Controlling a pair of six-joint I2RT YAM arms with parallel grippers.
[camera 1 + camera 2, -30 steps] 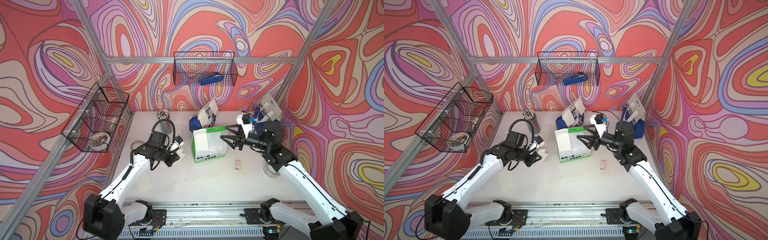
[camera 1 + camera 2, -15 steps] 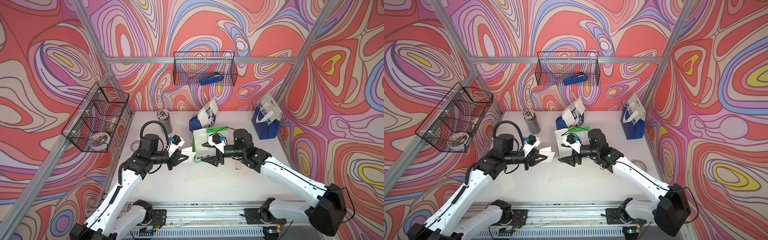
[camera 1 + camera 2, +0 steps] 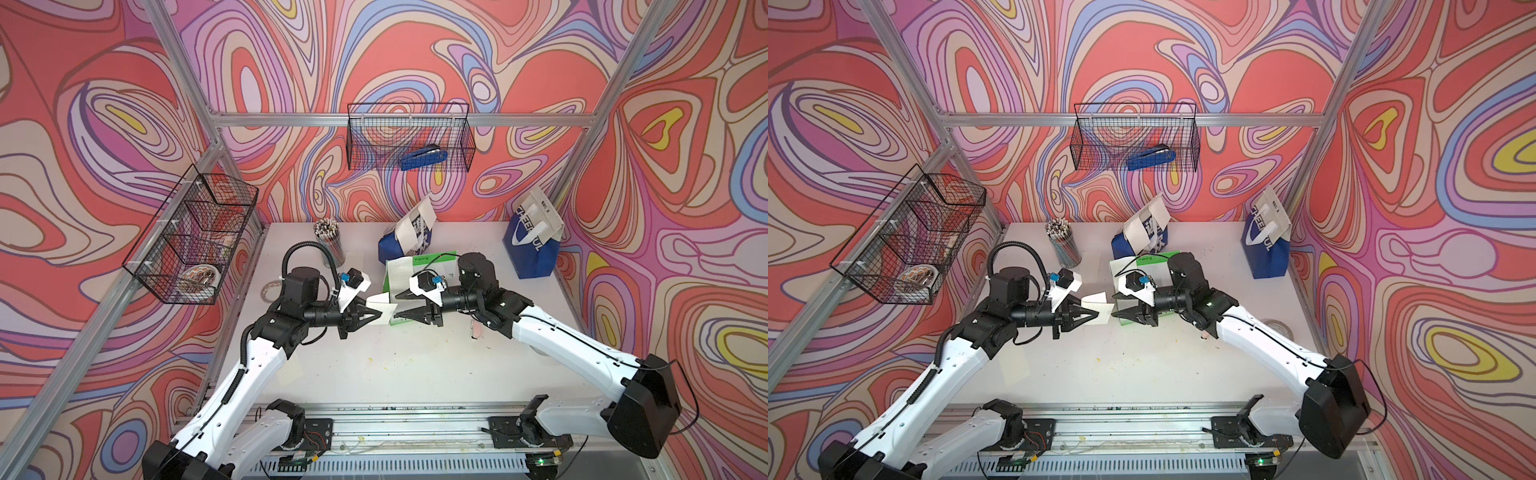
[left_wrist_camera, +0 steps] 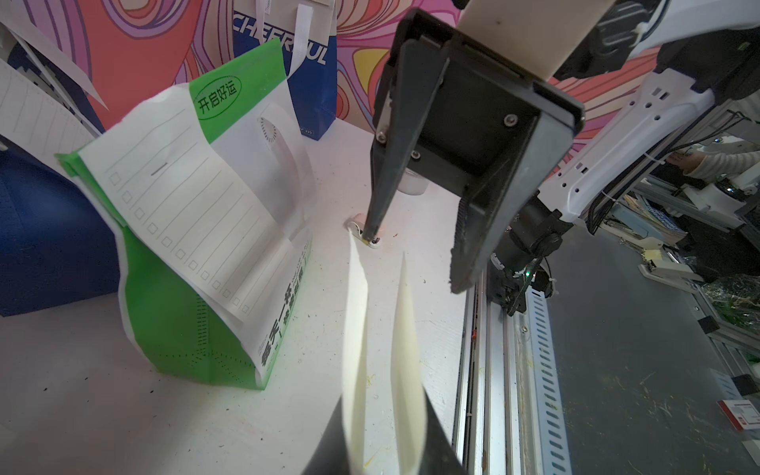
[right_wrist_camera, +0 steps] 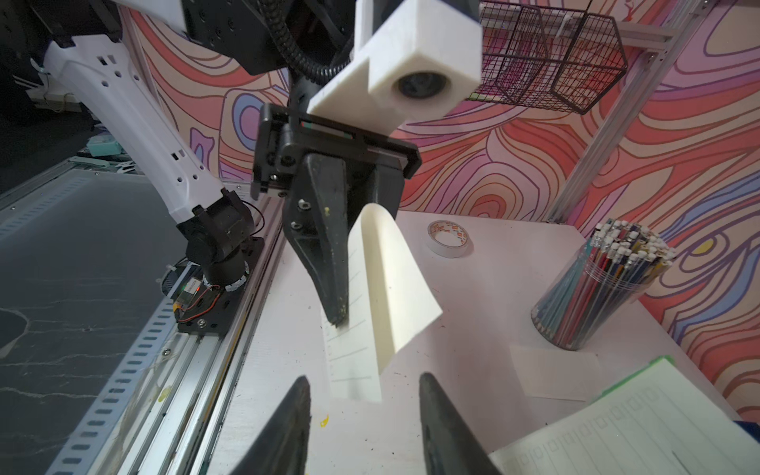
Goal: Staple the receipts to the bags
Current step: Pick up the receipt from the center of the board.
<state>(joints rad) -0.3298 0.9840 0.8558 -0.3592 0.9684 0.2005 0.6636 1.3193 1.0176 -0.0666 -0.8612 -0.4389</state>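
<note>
My left gripper [image 3: 371, 314] is shut on a folded white receipt [image 3: 383, 308] and holds it above the table's middle. Facing it, my right gripper [image 3: 398, 306] is open, its fingertips [image 5: 302, 384] on either side of the receipt's free end [image 5: 355, 370] without touching it. Just behind stands the green-white bag [image 4: 177, 341] with a lined receipt [image 4: 193, 222] on its face. The blue-white bag with Chinese characters [image 3: 405, 247] stands further back, and the CHEERFUL bag [image 3: 530, 249] is at the back right. In the left wrist view the held receipt [image 4: 357, 329] juts out from between my jaws.
A blue stapler [image 3: 424, 160] lies in the wire basket on the back wall. A pencil cup [image 3: 330, 243], a tape roll [image 3: 272, 291] and a loose slip [image 3: 353, 259] are at the back left. Another slip [image 3: 291, 372] lies under my left arm. A pink item [image 3: 476, 330] lies under my right arm.
Both arms swung in to the middle: the left carried the receipt rightwards, the right came over from the CHEERFUL bag. The right jaws have narrowed around the receipt's end.
</note>
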